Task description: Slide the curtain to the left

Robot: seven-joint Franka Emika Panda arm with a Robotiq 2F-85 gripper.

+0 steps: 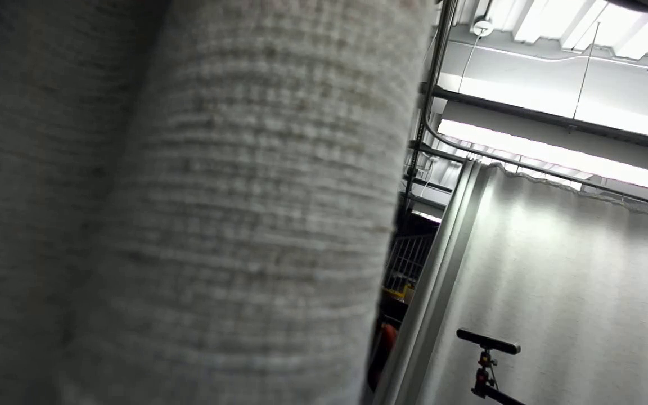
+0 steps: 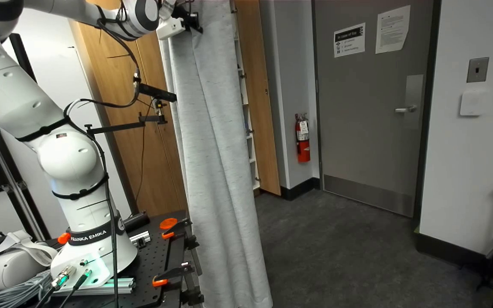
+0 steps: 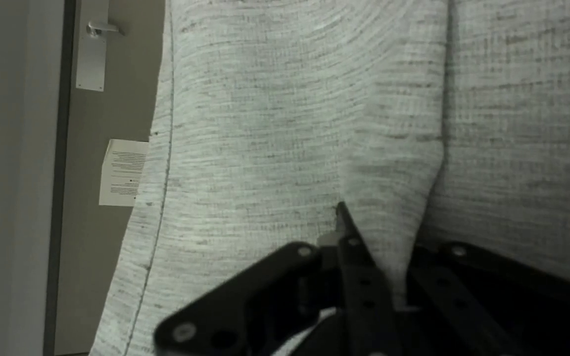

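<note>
End effector (image 3: 386,252) is pinching a narrow fold of the light-grey curtain (image 2: 221,162). Curtain is hanging in long vertical folds just beside the worktop (image 2: 152,252); a wooden cabinet (image 2: 263,115) is standing behind. In the wrist view, a grey door (image 3: 89,257) is showing past the curtain's stitched edge.

In an exterior view there is one light-grey woven fabric curtain (image 2: 218,149), one flat grey door (image 2: 366,124), two white printed paper sheets (image 2: 349,40) and one red cylindrical fire extinguisher (image 2: 303,150). Two black-and-orange clamps (image 2: 177,271) and one white jointed robot arm (image 2: 67,155) also show.
</note>
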